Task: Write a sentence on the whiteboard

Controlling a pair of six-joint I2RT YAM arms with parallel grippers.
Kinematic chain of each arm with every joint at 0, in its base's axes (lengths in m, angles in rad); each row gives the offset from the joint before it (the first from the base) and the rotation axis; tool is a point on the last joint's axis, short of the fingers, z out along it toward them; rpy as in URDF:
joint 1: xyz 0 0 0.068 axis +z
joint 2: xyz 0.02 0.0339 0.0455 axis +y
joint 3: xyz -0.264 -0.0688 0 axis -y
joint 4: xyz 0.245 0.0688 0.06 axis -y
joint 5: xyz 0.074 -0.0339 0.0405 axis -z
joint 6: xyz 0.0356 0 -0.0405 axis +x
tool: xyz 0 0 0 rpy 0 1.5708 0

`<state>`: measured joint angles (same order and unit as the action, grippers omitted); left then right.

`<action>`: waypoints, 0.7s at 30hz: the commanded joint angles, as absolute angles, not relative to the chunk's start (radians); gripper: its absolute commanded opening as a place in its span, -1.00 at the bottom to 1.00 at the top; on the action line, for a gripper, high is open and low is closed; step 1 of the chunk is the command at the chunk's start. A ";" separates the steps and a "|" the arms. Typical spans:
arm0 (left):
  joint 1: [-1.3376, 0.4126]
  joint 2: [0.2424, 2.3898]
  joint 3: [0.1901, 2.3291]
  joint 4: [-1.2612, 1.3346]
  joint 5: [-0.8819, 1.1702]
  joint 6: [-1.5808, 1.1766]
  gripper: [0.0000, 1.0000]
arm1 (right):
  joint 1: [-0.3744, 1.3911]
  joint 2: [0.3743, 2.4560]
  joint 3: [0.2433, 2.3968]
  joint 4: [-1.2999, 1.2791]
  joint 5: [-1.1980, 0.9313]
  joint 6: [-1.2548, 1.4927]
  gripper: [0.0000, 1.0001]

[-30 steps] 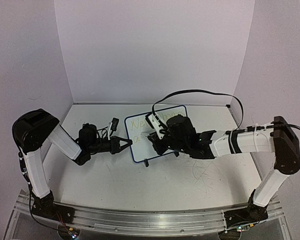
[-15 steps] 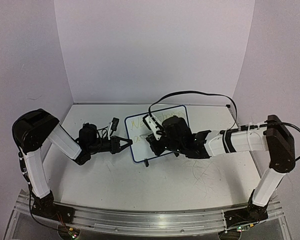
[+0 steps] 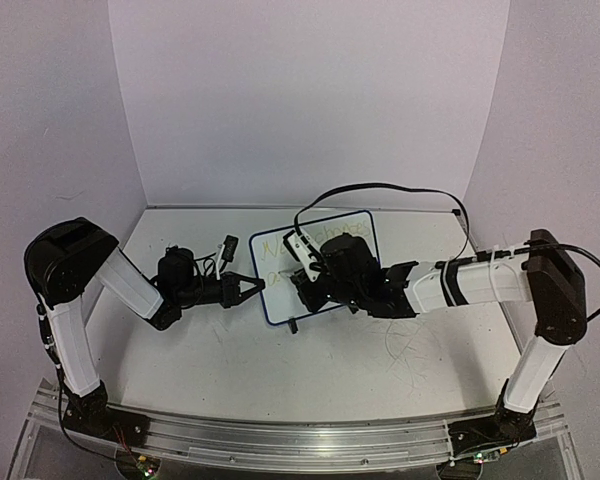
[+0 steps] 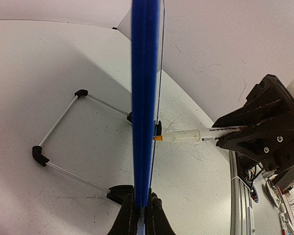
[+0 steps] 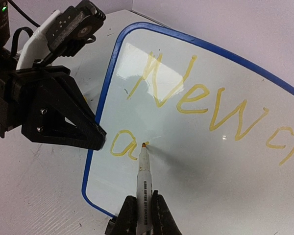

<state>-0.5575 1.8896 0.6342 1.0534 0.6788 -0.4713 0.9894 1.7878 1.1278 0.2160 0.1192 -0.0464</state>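
Observation:
The whiteboard (image 3: pixel 280 262) with a dark blue frame stands propped mid-table. In the left wrist view it shows edge-on (image 4: pixel 145 98). My left gripper (image 3: pixel 258 287) is shut on its left edge (image 4: pixel 142 215). My right gripper (image 5: pixel 142 215) is shut on a white marker (image 5: pixel 143 181) with an orange-yellow tip. The tip touches the board just right of a lone yellow "a". The sentence (image 5: pixel 196 95) reads "New ch…" on the first line, with the "a" (image 5: pixel 121 146) starting the second. The marker also shows in the left wrist view (image 4: pixel 186 137).
The board's wire stand with black feet (image 4: pixel 59 147) lies behind it. Grey scribble scratches (image 3: pixel 410 350) mark the tabletop at the right. A black cable (image 3: pixel 400 188) loops over the right arm. Purple walls enclose the back and sides.
My right gripper has shifted slightly left along the board with the marker. The left gripper and the board have not moved.

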 commanded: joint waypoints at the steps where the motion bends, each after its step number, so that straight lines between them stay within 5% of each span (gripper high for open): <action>1: -0.565 1.874 0.652 0.999 0.667 -0.449 -1.00 | 0.992 1.791 1.147 0.214 0.145 -0.026 -1.00; 21: -0.565 1.867 0.644 0.993 0.666 -0.446 -1.00 | 0.994 1.765 1.086 0.187 0.110 0.003 -1.00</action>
<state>-0.5575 1.8839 0.6342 1.0439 0.6781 -0.4708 0.9936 1.7878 1.1077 0.2036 0.1083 -0.0219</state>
